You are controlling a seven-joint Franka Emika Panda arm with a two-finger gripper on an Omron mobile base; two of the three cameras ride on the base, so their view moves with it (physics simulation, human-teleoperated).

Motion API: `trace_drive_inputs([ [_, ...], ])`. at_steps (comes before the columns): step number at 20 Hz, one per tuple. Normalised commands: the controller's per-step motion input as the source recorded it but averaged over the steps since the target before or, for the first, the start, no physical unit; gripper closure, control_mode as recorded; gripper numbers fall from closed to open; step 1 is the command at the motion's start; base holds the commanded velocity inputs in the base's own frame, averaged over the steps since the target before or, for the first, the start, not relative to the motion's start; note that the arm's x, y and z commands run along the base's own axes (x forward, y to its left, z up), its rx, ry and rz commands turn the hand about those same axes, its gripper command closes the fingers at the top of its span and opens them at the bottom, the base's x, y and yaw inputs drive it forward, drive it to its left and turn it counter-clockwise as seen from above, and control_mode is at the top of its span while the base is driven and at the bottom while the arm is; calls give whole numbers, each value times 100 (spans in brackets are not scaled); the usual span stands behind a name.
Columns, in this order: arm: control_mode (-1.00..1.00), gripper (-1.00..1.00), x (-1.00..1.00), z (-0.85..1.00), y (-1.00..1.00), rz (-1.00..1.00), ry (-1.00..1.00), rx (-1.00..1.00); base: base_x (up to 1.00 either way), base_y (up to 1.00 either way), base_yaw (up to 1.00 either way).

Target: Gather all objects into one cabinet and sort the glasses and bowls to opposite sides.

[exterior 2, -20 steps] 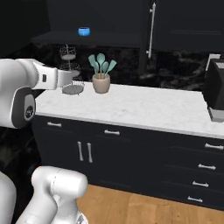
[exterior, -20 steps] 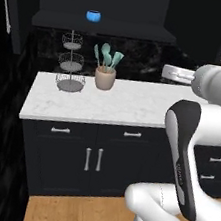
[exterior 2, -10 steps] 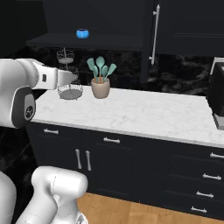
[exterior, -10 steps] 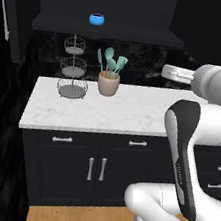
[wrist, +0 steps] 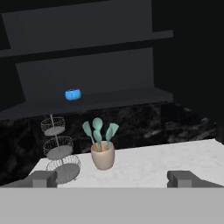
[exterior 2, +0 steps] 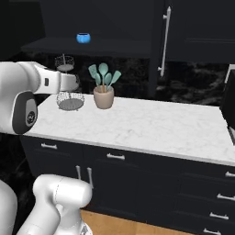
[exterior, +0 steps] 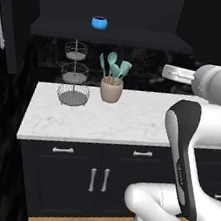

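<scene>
Fingers (wrist: 112, 178) stand spread wide with nothing between them, their two grey tips rising at the bottom of the hand view, well apart from one another and short of everything on the counter (exterior: 130, 123). One small bright blue bowl (exterior: 99, 22) sits alone on the dark shelf (exterior: 144, 38) of the open black cabinet above the counter, toward the shelf's left part as the base views show it; in the hand view the same bowl (wrist: 73, 94) rests on the lowest shelf, above and a little right of the wire stand. On the white marble counter a beige pot of teal utensils (exterior: 111, 89) stands upright near the back wall, and just beside it, to its left, is a three-tier wire stand (exterior: 75, 76), apart from the pot. In the right base view a tall black cabinet door (exterior 2: 193, 32) with a long thin silver bar handle (exterior 2: 165, 41) hangs to the right of the shelf. Black drawer and door fronts with short silver handles (exterior: 99, 179) run below the counter. The white arm (exterior 2: 32, 92) reaches forward well above the counter top, at about the shelf's height.
</scene>
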Motion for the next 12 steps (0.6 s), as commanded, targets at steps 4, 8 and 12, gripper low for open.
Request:
trace_drive_inputs([
  [4,100,-100,0,0,0,0,0,0,52,35,0],
  [8,100,-100,0,0,0,0,0,0,42,40,4],
  [12,100,-100,0,0,0,0,0,0,35,32,8],
])
